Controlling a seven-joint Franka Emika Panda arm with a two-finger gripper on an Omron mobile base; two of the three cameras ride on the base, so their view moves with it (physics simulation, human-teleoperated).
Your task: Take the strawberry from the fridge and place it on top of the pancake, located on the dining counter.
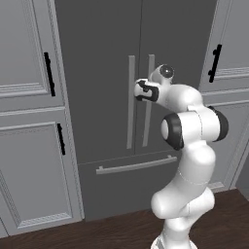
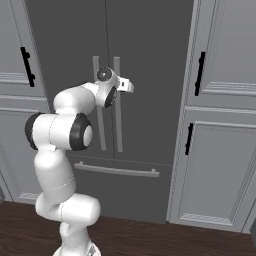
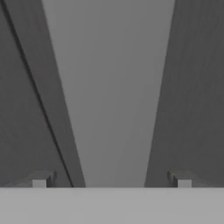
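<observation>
A: Room?
B: Kitchen wall run of light grey panelled cabinets, tall units on both sides of a dark centre bay.

A: Left side detail?
B: Upper door over lower door, each with a short black vertical handle near its right edge.

A: Right side?
B: Same build, right cabinets stacked upper and lower, black handles on their left edges. Raised frame mouldings on every panel.

A: Floor?
B: Dark brown wood planks, running along the cabinet bases.

A: Light?
B: Flat, even, soft shading, no hard shadows.
</observation>
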